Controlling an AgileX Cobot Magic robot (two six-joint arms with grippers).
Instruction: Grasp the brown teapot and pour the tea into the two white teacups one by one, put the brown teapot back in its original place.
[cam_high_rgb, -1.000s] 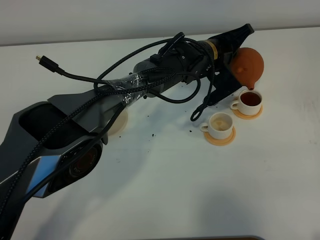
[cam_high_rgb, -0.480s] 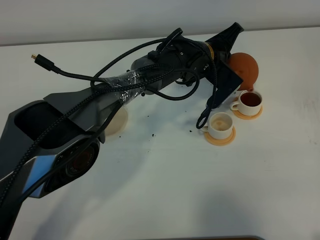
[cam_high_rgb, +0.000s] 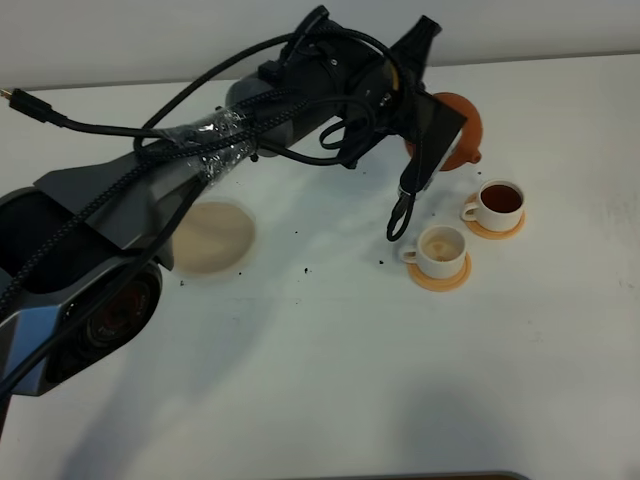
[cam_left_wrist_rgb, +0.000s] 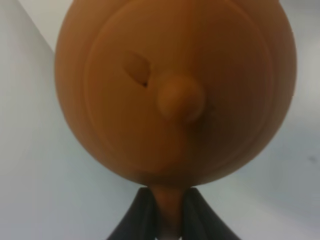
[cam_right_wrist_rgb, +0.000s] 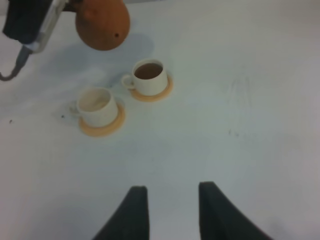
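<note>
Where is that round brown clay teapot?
In the high view, the round reddish-brown clay teapot is right of centre, held in the air by the left pincer, behind and left of the white teacup full of dark tea.

The dark grey, cable-wrapped left arm (cam_high_rgb: 150, 190) stretched long from the near left towards the far middle, its black left gripper (cam_left_wrist_rgb: 168, 202) raised and pinched tight on the loop handle of the reddish-brown clay teapot (cam_left_wrist_rgb: 175, 90), while the black right gripper (cam_right_wrist_rgb: 172, 187) pointed forward and down, its two fingers parted.
</note>
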